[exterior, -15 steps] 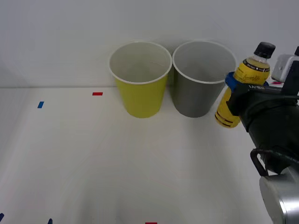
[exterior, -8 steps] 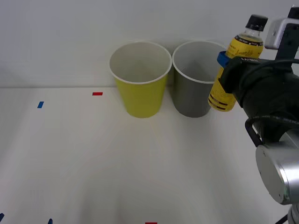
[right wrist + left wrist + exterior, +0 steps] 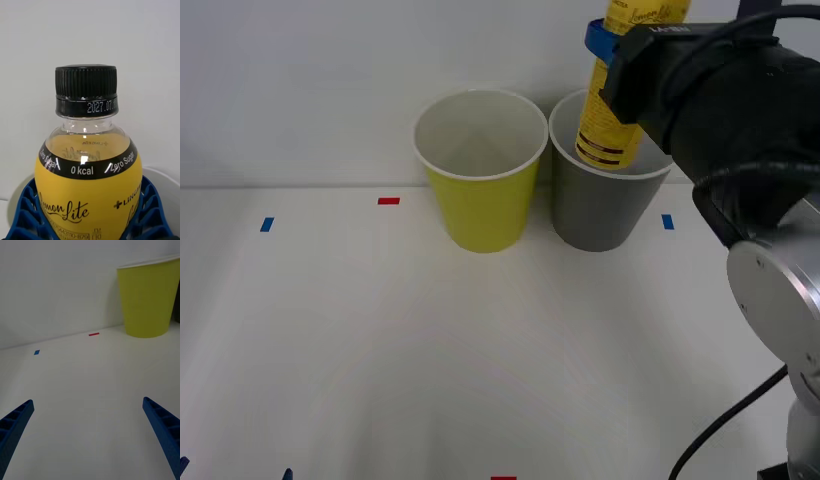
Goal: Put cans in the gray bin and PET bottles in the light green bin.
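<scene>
Blue ribbed fingers [image 3: 150, 210] of your right gripper [image 3: 612, 60] are clamped on the small clear plastic PET bottle [image 3: 620, 90] with the yellow label, one finger on each side of its body below the shoulder. In the right wrist view you see its black ribbed screw cap [image 3: 86, 90] above the black "0 kcal" band, and behind the shoulder a curve of white rim. In the front view the bottle hangs nearly upright in the air, and its striped base overlaps the mouth of the tall round dark gray plastic bin [image 3: 595, 210] with the white rim; its top runs past the upper edge of the picture. You cannot tell whether the base is inside the rim or just over it. Just left of that bin stands the tall round yellow-green plastic bin [image 3: 480, 215], also white-rimmed, the two close side by side on the white table [image 3: 430, 350]. Your left gripper [image 3: 88, 423] hangs low over the bare table with its fingers spread wide, pointing towards the yellow-green bin.
</scene>
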Robot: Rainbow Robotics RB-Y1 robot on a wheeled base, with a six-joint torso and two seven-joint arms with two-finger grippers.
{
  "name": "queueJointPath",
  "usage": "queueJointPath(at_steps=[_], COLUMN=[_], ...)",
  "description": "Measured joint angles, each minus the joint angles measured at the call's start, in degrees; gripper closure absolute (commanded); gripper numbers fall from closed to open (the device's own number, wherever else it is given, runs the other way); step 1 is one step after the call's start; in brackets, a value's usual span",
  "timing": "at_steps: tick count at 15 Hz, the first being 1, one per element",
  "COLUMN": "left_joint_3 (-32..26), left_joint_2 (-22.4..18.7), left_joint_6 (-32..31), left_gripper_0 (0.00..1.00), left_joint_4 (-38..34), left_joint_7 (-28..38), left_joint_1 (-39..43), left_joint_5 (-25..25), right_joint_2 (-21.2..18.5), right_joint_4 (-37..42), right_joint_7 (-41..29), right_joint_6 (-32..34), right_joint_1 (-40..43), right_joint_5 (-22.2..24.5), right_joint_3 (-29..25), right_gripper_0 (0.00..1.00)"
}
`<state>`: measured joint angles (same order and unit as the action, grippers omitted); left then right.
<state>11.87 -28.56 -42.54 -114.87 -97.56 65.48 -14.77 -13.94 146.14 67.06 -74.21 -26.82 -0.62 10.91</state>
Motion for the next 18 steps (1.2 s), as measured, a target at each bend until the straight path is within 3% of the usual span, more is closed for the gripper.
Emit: queueJointPath(at_steps=[3, 6, 18], left_joint_3=[0.00, 0.00, 0.00], left_joint_2=[0.00, 0.00, 0.00], left_joint_6=[0.00, 0.00, 0.00], left_gripper_0=[0.00, 0.00, 0.00], left_joint_4=[0.00, 0.00, 0.00], left_joint_7=[0.00, 0.00, 0.00], left_joint_1=[0.00, 0.00, 0.00], left_joint_5=[0.00, 0.00, 0.00], right_joint_2=[-0.04, 0.59, 3.65], right_joint_4=[-7.98, -13.59, -44.13], right_joint_7=[0.23, 1.15, 0.56], right_joint_6=[1.08, 6.25, 35.43], right_joint_1=[-7.56, -11.07, -20.48], right_joint_5=[-4.39, -6.20, -2.71], right_joint_3=[-0.56, -0.10, 7.06], right_gripper_0=[1.00, 1.00, 1.00])
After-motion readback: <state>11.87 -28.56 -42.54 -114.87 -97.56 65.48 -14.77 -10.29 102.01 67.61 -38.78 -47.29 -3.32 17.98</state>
